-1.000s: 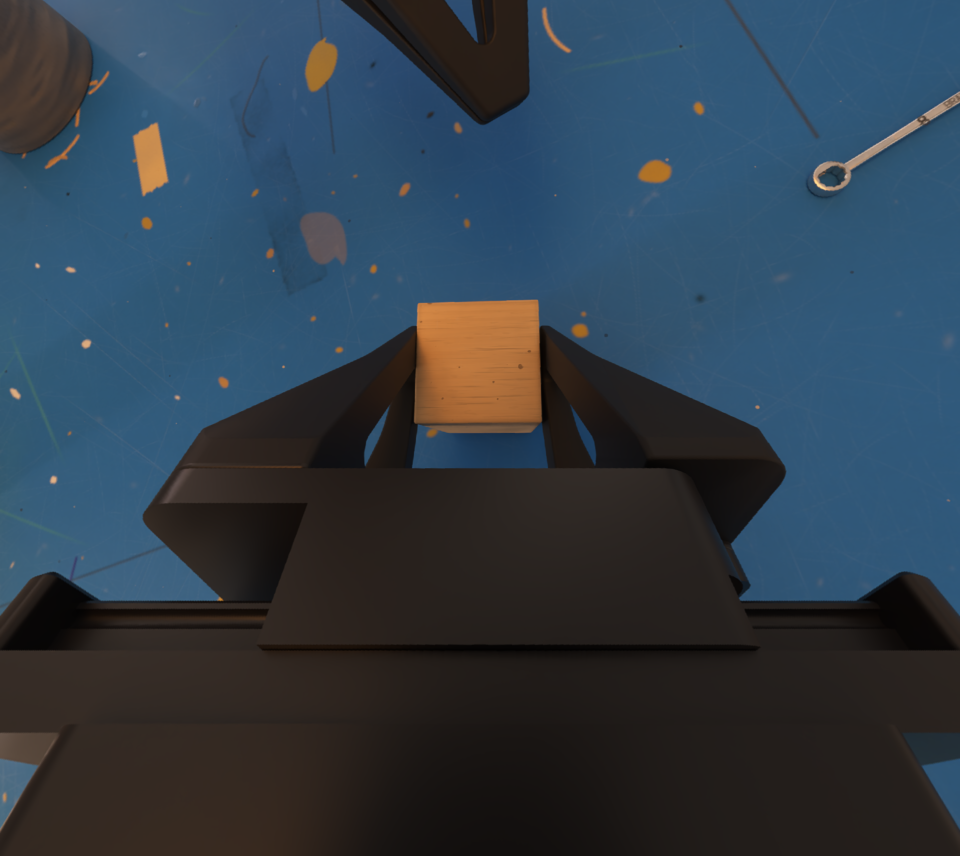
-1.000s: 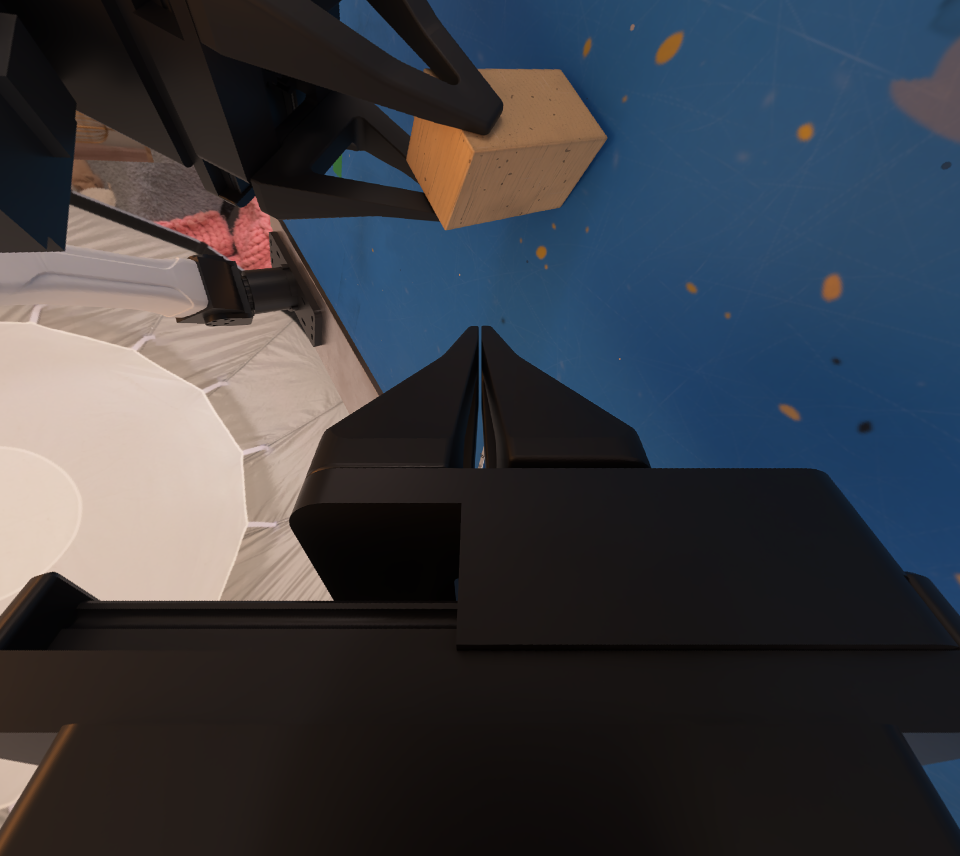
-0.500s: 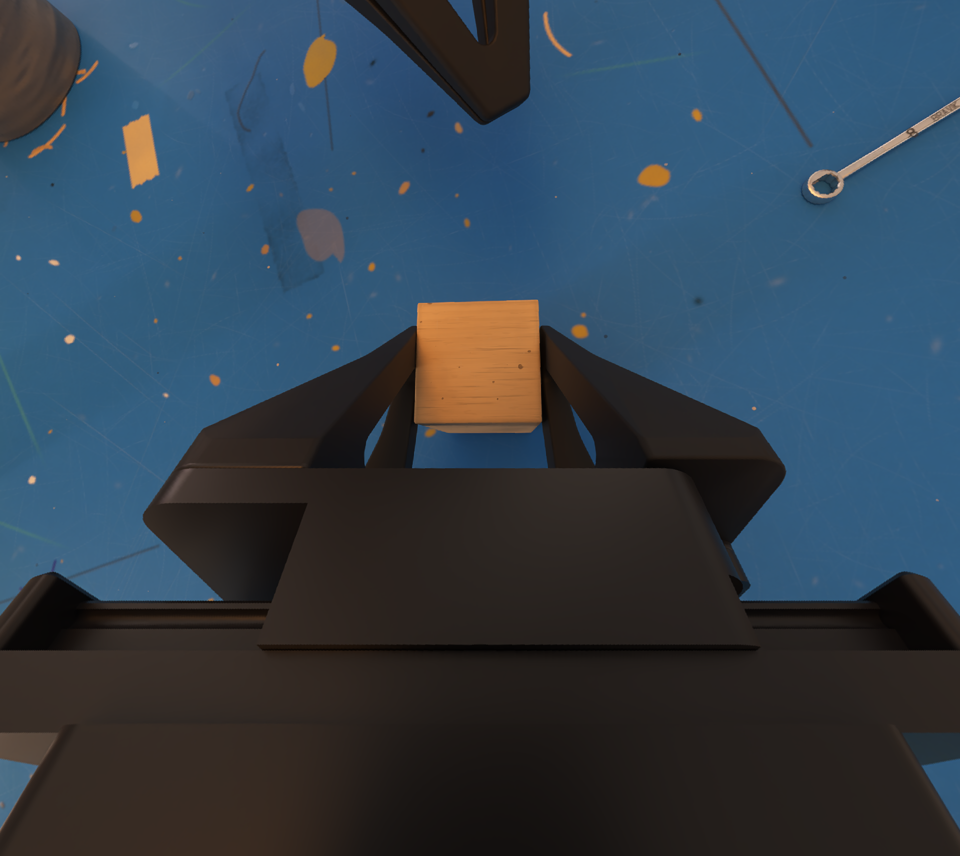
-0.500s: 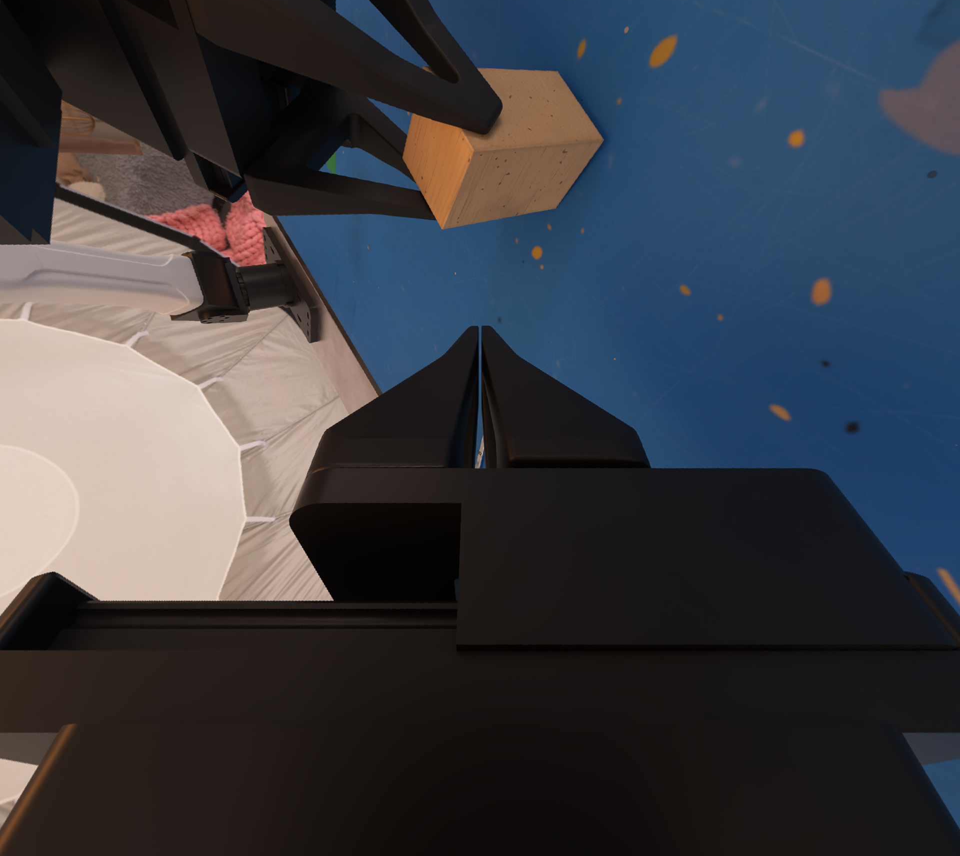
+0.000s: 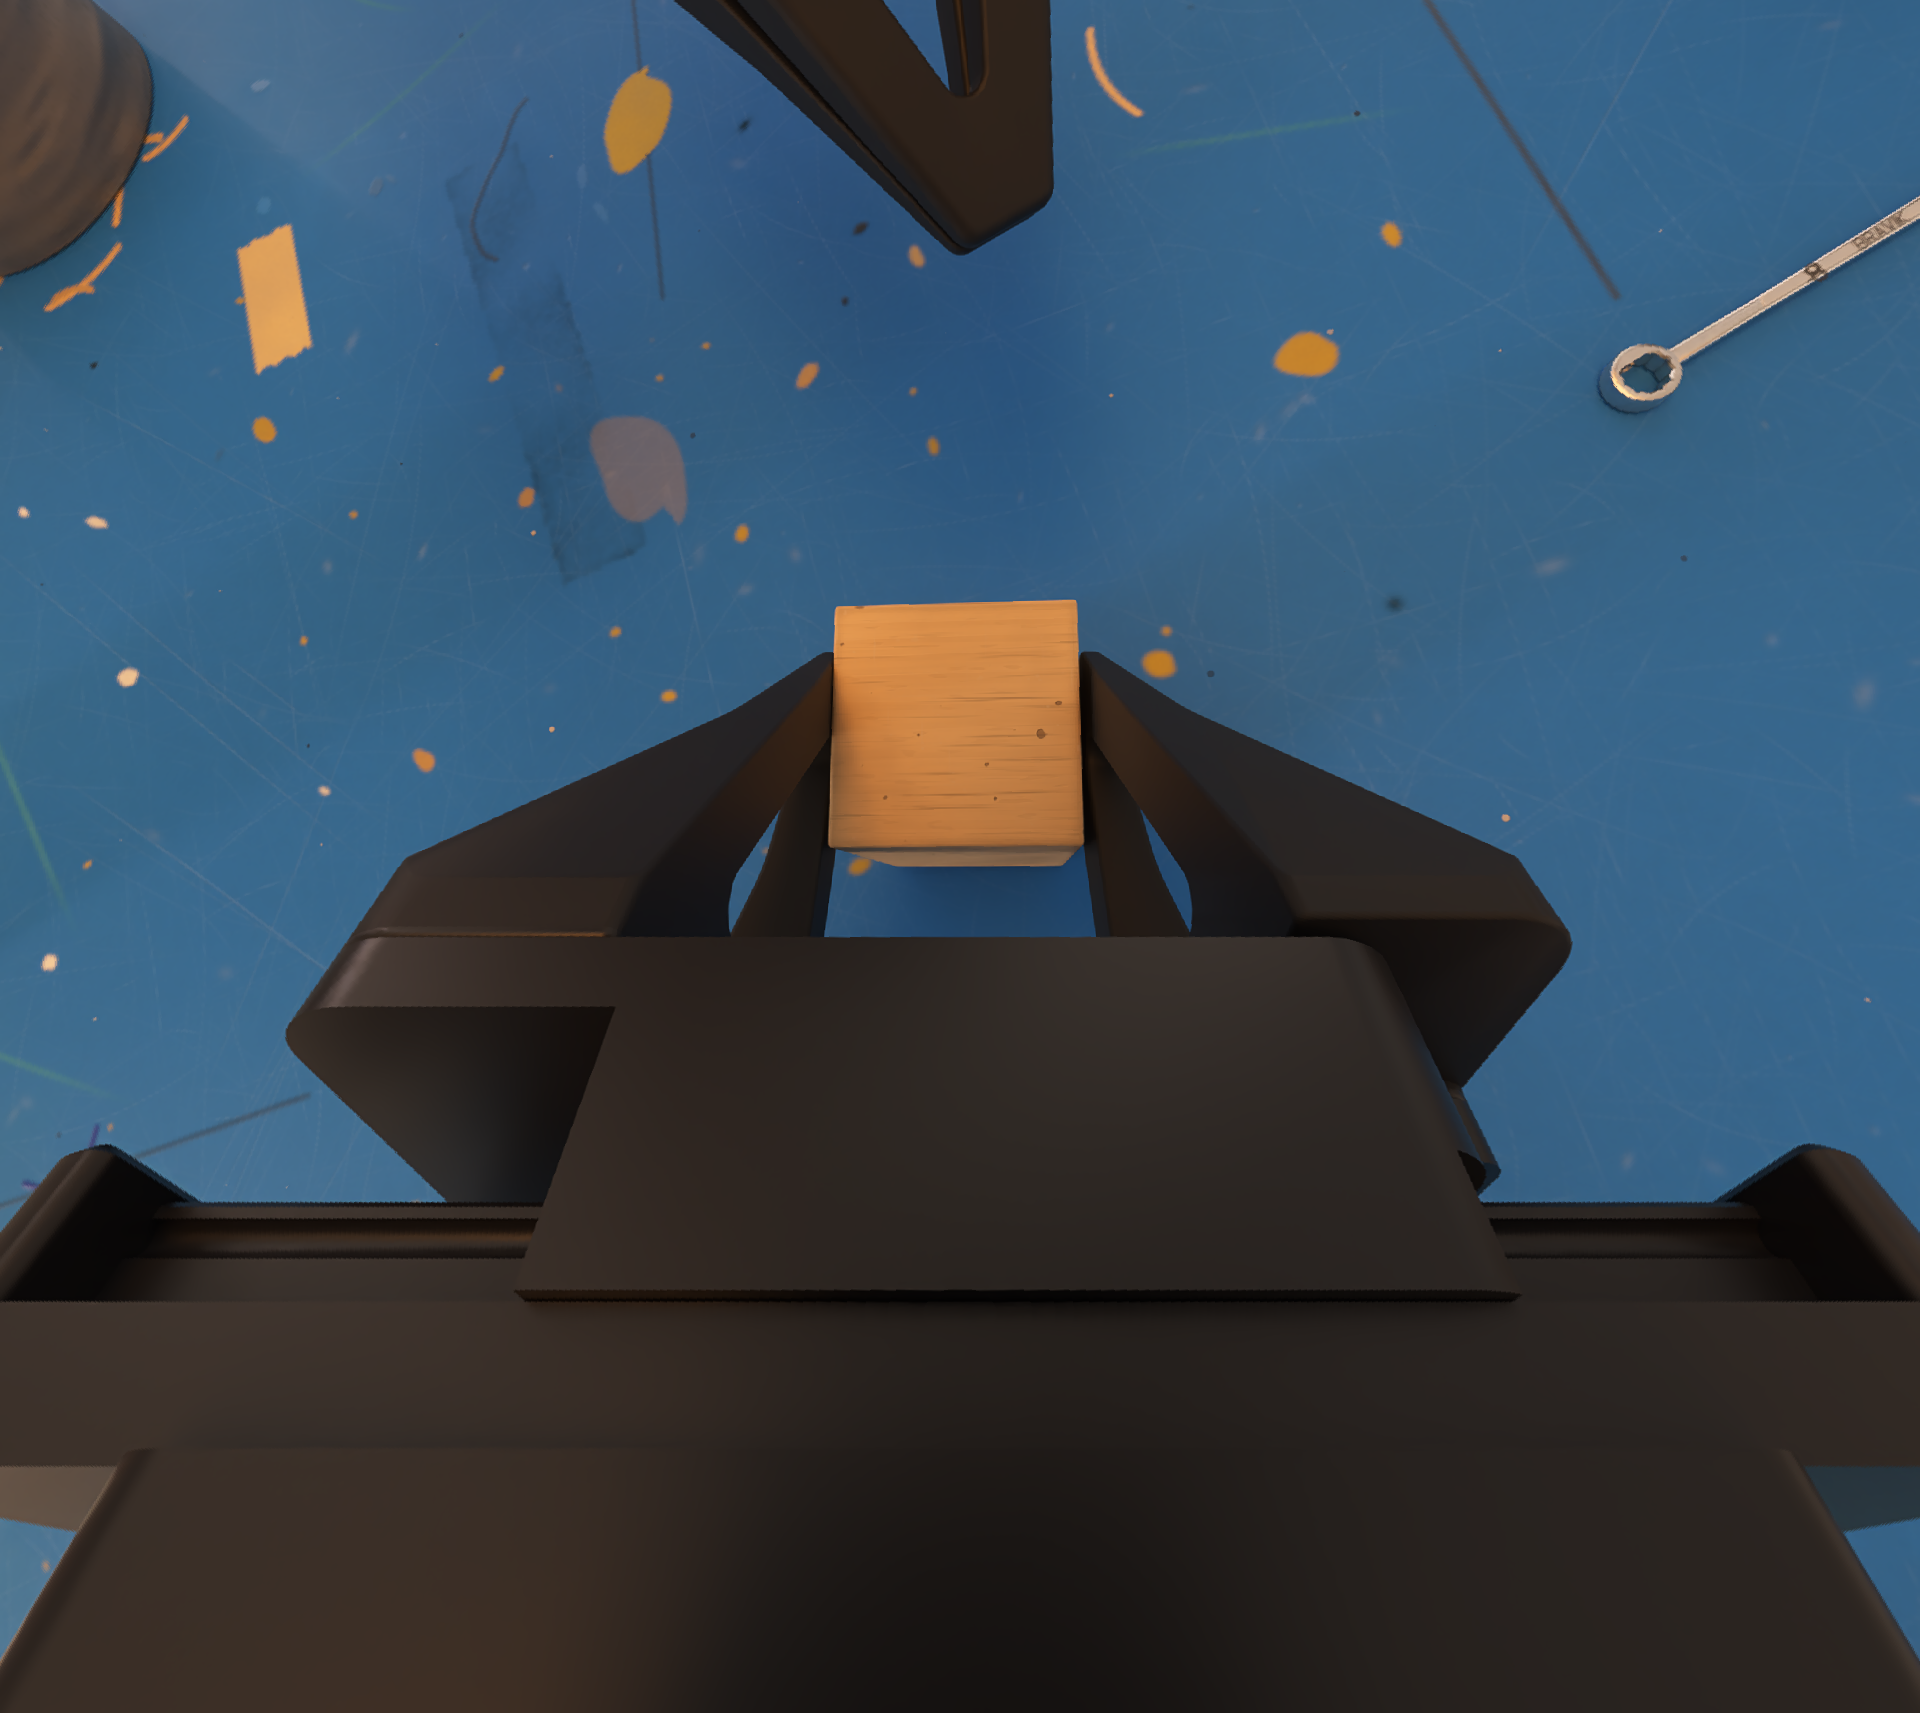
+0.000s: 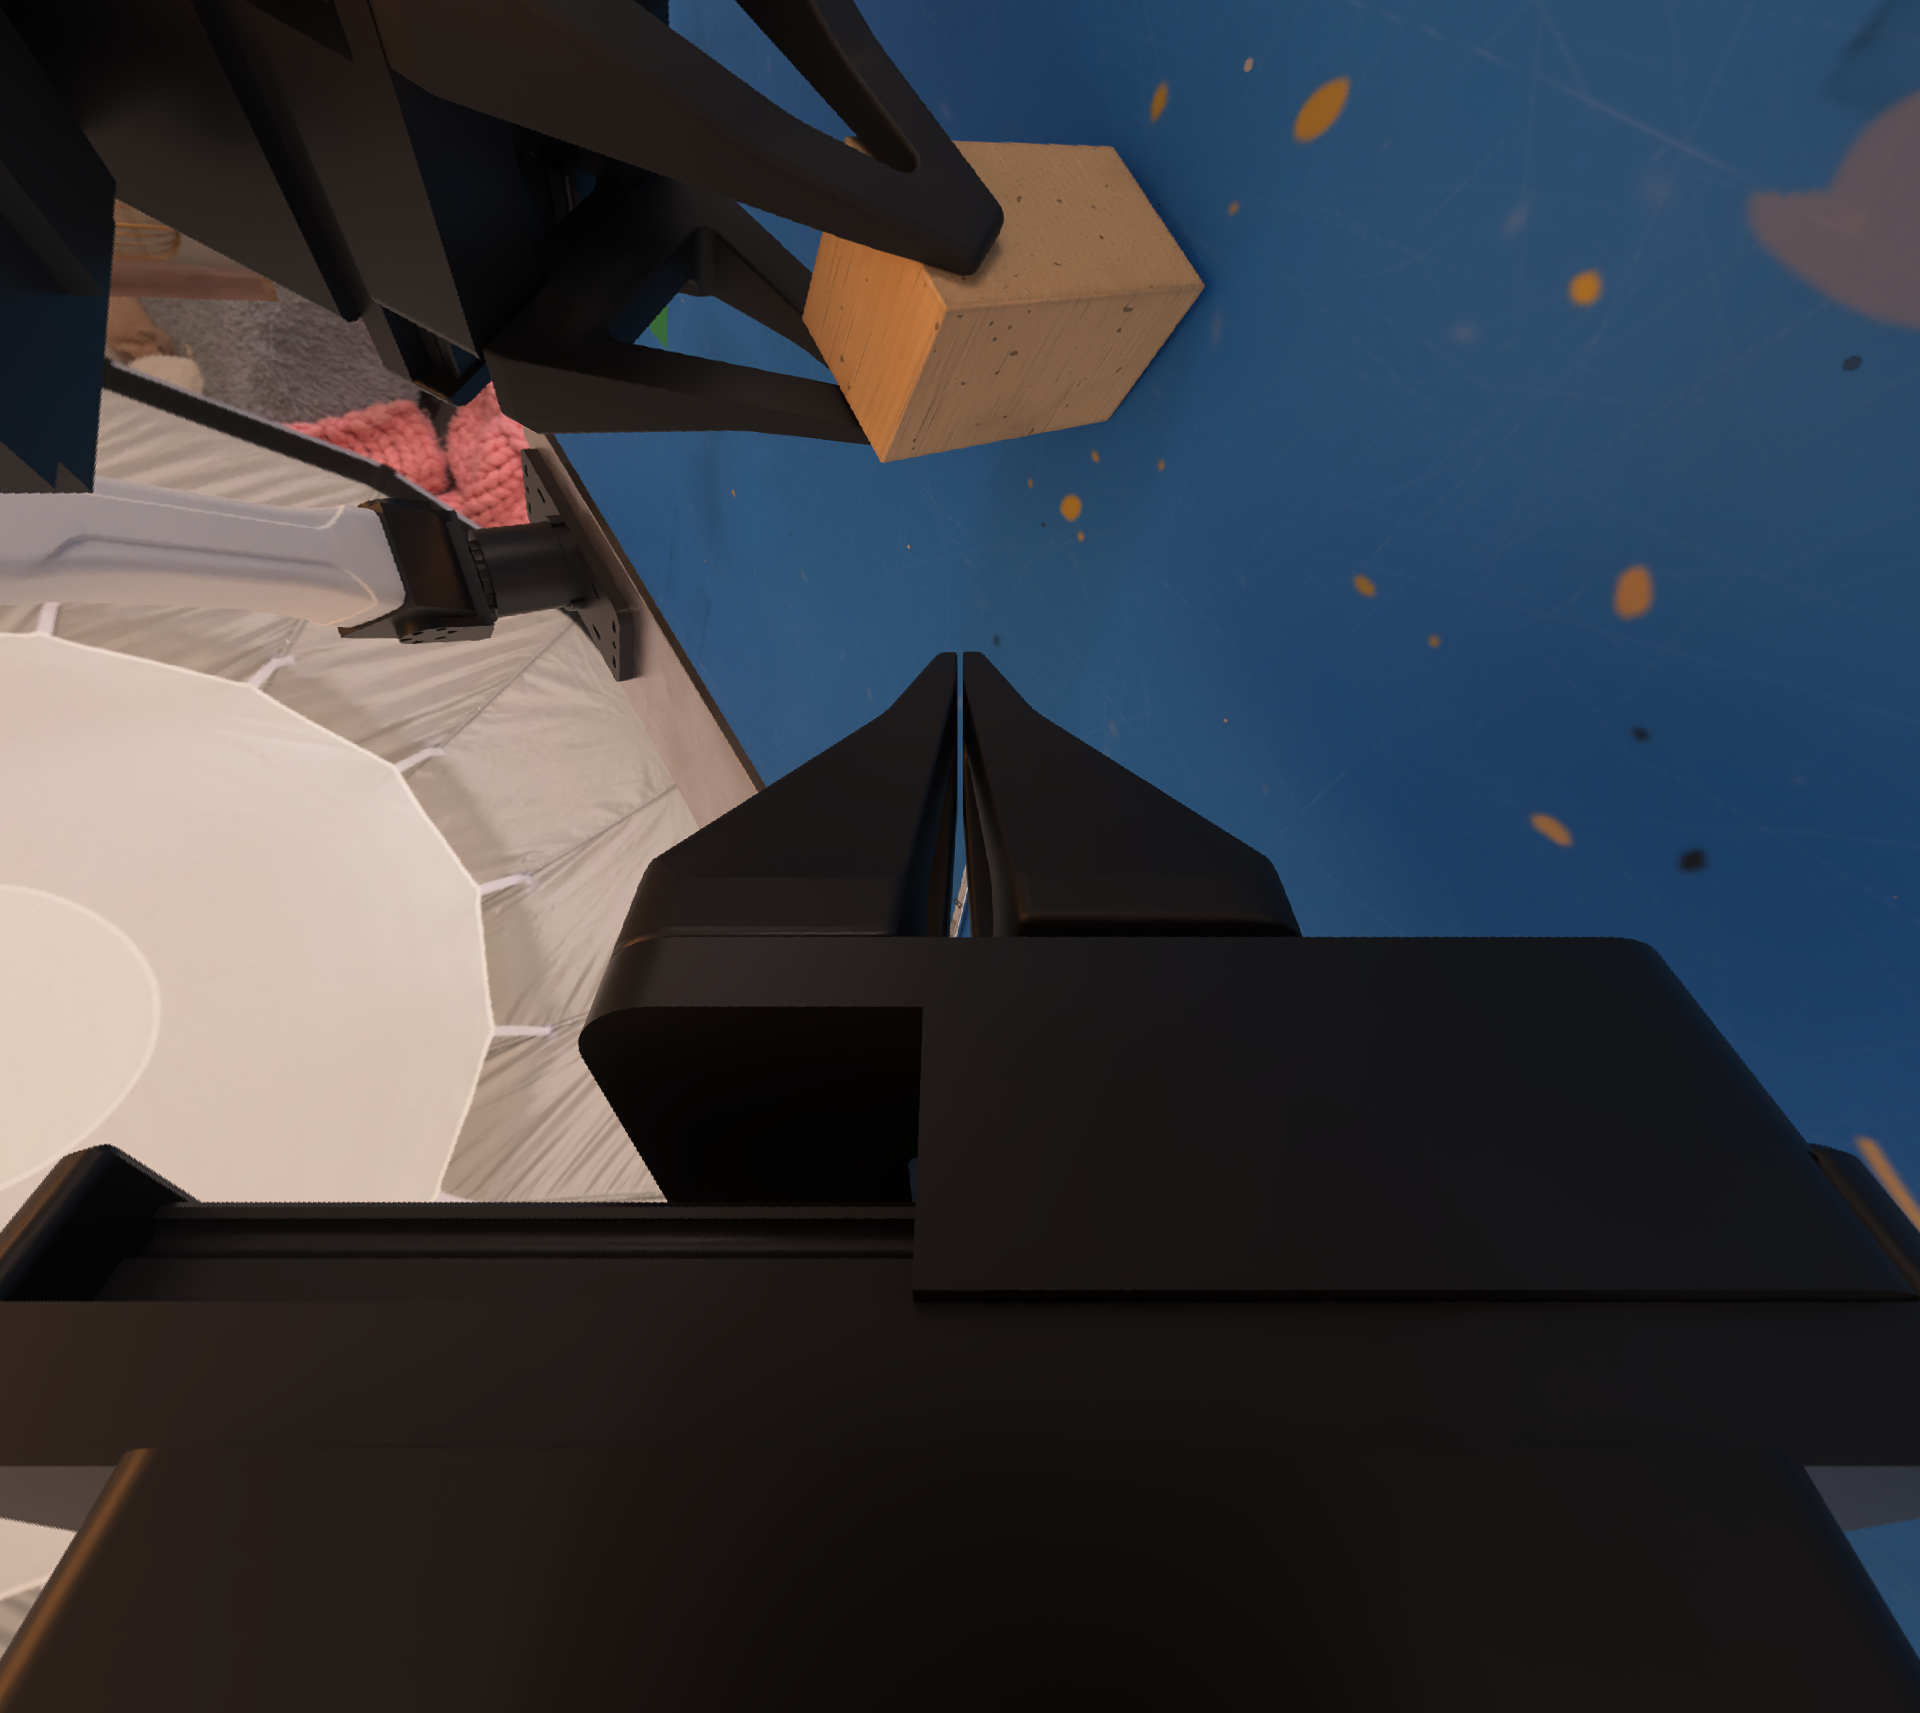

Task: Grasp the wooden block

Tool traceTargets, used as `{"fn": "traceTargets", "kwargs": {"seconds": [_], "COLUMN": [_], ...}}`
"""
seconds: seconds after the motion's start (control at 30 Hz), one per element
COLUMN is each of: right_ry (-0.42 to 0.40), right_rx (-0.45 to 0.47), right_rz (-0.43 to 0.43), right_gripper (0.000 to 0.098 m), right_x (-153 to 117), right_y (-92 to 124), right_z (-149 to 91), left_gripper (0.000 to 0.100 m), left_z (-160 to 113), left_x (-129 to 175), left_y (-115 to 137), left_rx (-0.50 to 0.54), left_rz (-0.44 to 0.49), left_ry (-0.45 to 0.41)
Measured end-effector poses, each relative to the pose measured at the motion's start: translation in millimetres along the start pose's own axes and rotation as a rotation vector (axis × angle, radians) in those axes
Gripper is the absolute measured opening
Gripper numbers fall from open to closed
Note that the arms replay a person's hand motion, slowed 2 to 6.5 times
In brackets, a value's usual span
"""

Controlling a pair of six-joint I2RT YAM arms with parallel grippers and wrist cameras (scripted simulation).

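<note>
The wooden block (image 5: 956, 728) is a light tan cube held between the two black fingers of my left gripper (image 5: 956, 666), which is shut on its left and right sides over the blue table (image 5: 1351, 728). The right wrist view shows the same block (image 6: 1039, 333) in the left gripper (image 6: 914, 333), low over the table; contact with it cannot be told. My right gripper (image 6: 958, 661) is shut and empty, its fingers pressed together a short way from the block. It also shows at the top of the left wrist view (image 5: 966, 229).
A silver wrench (image 5: 1642, 380) lies at the right. A dark cylinder (image 5: 52, 105) stands at the far left. The table's edge (image 6: 665, 707) runs close to my right gripper, with a white ribbed canopy (image 6: 260, 936) and a pink knit item (image 6: 447, 448) beyond it.
The table surface has drifted slightly in the left wrist view, so the left gripper has shifted a little with the block held. The right gripper stays shut but has also shifted a little.
</note>
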State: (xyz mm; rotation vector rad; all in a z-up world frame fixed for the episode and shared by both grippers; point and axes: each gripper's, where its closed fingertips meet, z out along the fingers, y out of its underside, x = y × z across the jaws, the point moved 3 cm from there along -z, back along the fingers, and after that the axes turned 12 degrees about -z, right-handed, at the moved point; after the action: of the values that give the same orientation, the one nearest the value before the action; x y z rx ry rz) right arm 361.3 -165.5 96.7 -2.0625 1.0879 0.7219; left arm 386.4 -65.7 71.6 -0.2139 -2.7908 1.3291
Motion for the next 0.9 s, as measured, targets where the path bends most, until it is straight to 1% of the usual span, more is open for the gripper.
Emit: {"fn": "traceTargets", "kwargs": {"seconds": [0.9], "right_ry": [0.011], "right_rx": [-0.05], "right_rz": [-0.019], "right_gripper": [0.0009], "right_x": [0.6], "right_y": [-3.1], "right_z": [-0.4], "left_gripper": [0.037], "left_z": [0.1], "left_x": [-0.5], "left_y": [0.3], "left_rx": [0.007], "left_rz": [-0.003], "left_ry": [0.005]}}
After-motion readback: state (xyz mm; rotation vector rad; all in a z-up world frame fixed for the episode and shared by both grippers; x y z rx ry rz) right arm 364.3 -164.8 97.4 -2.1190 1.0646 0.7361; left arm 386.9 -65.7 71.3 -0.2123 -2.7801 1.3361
